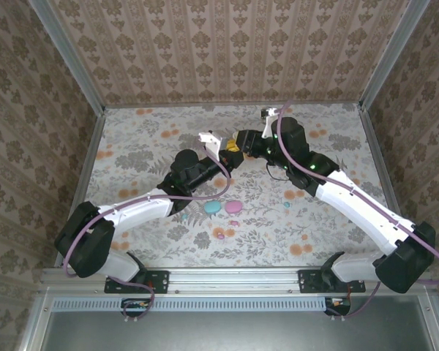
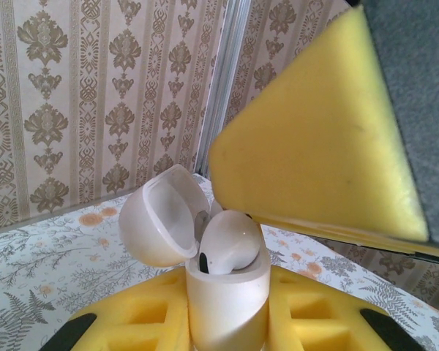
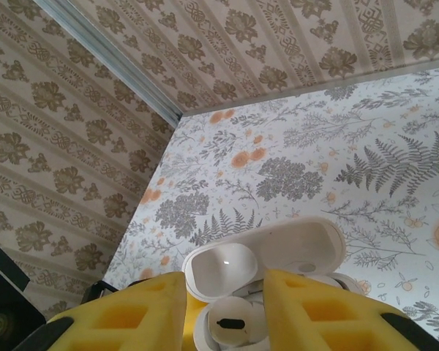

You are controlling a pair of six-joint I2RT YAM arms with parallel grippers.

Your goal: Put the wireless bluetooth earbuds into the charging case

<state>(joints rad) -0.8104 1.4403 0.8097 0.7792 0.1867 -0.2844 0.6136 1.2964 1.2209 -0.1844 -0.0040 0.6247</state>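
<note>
My left gripper (image 2: 227,322) is shut on a white charging case (image 2: 227,292), which stands upright between its yellow pads (image 2: 143,318). The lid (image 2: 161,216) is swung open to the left. A whitish earbud (image 2: 227,245) sits in the case's mouth, its rounded head sticking up. Just above it hangs a yellow pad (image 2: 314,146) of my right gripper. In the right wrist view, my right gripper (image 3: 223,311) is open, its pads (image 3: 132,314) on either side of the earbud (image 3: 238,322) with a gap each side, and the open lid (image 3: 278,252) lies behind. Both grippers meet over mid-table (image 1: 235,145).
A teal case (image 1: 213,207) and a pink case (image 1: 234,206) lie side by side on the floral table (image 1: 146,146) in front of the grippers. Small buds lie around them: pink (image 1: 233,222), magenta (image 1: 220,234) and teal (image 1: 286,205). Patterned walls close off three sides.
</note>
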